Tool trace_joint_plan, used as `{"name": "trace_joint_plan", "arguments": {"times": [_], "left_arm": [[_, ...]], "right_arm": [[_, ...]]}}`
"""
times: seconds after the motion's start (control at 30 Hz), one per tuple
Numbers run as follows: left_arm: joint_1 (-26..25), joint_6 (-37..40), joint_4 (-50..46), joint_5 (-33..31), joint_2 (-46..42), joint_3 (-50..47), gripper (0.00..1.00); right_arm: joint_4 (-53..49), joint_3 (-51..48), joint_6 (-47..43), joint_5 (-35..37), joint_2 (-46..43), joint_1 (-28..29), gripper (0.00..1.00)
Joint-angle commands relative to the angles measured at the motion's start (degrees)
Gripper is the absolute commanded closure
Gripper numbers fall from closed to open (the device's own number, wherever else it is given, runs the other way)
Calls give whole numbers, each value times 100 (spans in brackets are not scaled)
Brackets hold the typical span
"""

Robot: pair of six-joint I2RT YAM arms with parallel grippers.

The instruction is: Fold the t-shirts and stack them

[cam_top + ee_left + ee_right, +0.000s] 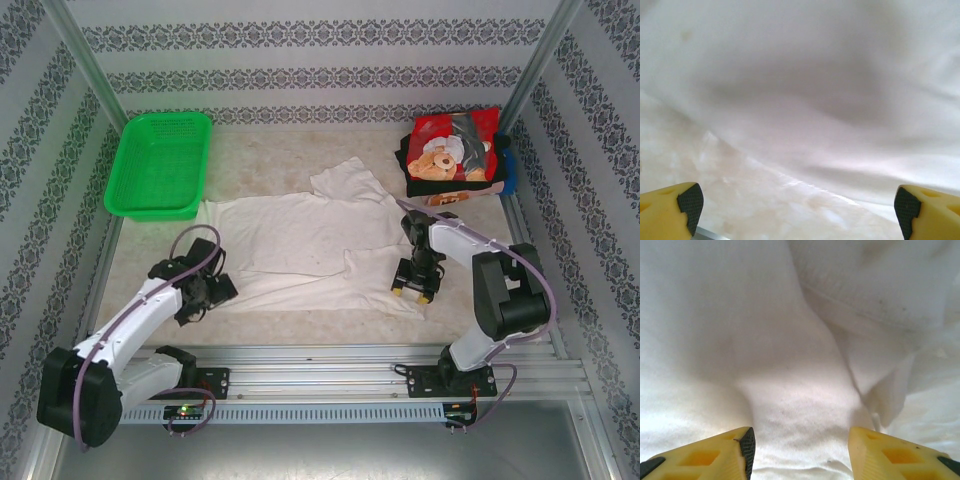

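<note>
A large white t-shirt (300, 240) lies spread flat across the middle of the table, with one sleeve (345, 180) toward the back. Folded t-shirts (452, 152) are stacked at the back right, a red one with a teddy-bear print on top. My left gripper (220, 288) sits low at the shirt's front left edge. In the left wrist view it (797, 212) is wide open over bare table, and the white shirt's hem (840, 165) lies just ahead. My right gripper (412, 295) points down over the shirt's front right corner. Its fingers (747, 447) stand apart with white cloth (800, 410) between them, not pinched.
A green mesh basket (160, 165) stands at the back left. Patterned walls close in the table on three sides. A metal rail (340, 365) with both arm bases runs along the near edge.
</note>
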Motion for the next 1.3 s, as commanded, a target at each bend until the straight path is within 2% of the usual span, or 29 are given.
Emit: {"name": "trace_joint_plan", "arguments": {"times": [0.0,0.07,0.13,0.27,0.37,0.6,0.77,0.9,1.0,1.27], "left_arm": [[-22,388,-466,-564,31,878,0],[186,717,-497,-722,321,1457,0],[568,959,-439,-563,628,1947,0],[1156,1284,154,-275,1166,2550,0],[1398,1415,417,-183,1633,2953,0],[1418,1601,806,-77,2265,3379,0],[1416,1614,922,-99,2178,3272,0],[1417,1644,882,-171,2077,3224,0],[1421,1662,853,-244,1989,3184,0],[1423,1696,904,-237,1920,3057,0]], "right_arm": [[-237,-86,76,176,-112,50,46],[-258,127,3,267,-172,48,46],[-228,404,-83,252,-259,45,46],[-117,1046,-287,-90,-149,46,44],[-31,1456,-383,-389,99,87,44],[609,1343,-347,-652,898,81,44],[824,1191,-295,-307,1185,-7,44],[445,1213,-283,249,1351,-27,45],[208,1056,-241,682,1255,-52,45],[-30,349,-36,1133,789,-302,44]]}}
